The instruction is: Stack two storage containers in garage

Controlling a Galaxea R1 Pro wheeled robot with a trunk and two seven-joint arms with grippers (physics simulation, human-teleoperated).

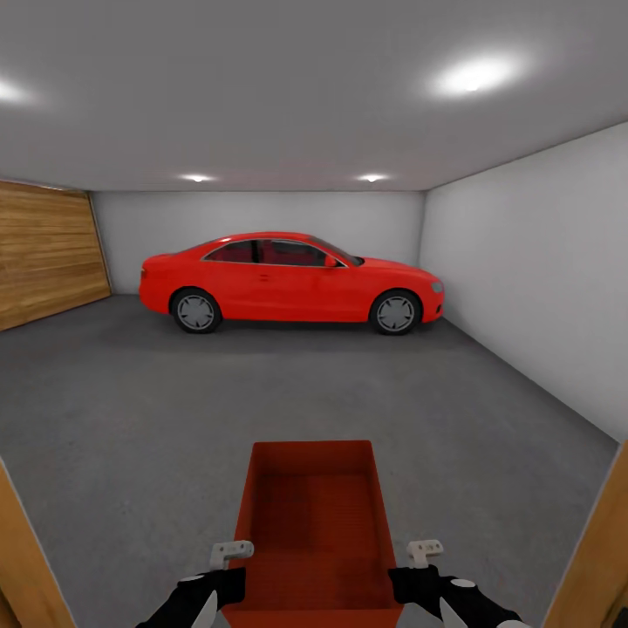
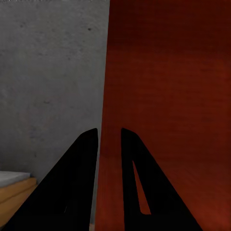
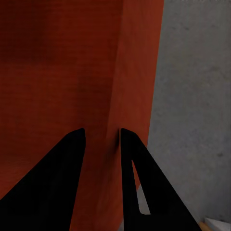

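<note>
1. Garage interior — pale grey walls, a grey ceiling with recessed lights, and the floor (image 1: pixel 131 419) of dark speckled concrete. Wooden door-frame edges stand at both lower corners of the head view, so the robot appears to be at the threshold, just entering.
2. Red car (image 1: pixel 292 283) — parked side-on against the far wall, well apart from the robot; a wood-panelled door (image 1: pixel 48 253) fills the left wall.
3. Storage container (image 1: pixel 314 523) — one orange-red, topless, ribbed bin, carried level in front of the trunk, its long axis pointing toward the car. It looks empty. A second bin is not accounted for in this entry.
4. Left gripper (image 2: pixel 109 139) — fingers nearly together, straddling the bin's left wall, one finger inside and one outside; it has that wall pinched.
5. Right gripper (image 3: pixel 102 139) — likewise narrowed onto the right wall, one finger on each face.
6. Reason for the hold — opposite-wall pinches keep the bin level and centred during travel; one arm alone would let it tip.
7. Status, as judged — carrying stage; the bin is above the concrete, not yet set down.
</note>
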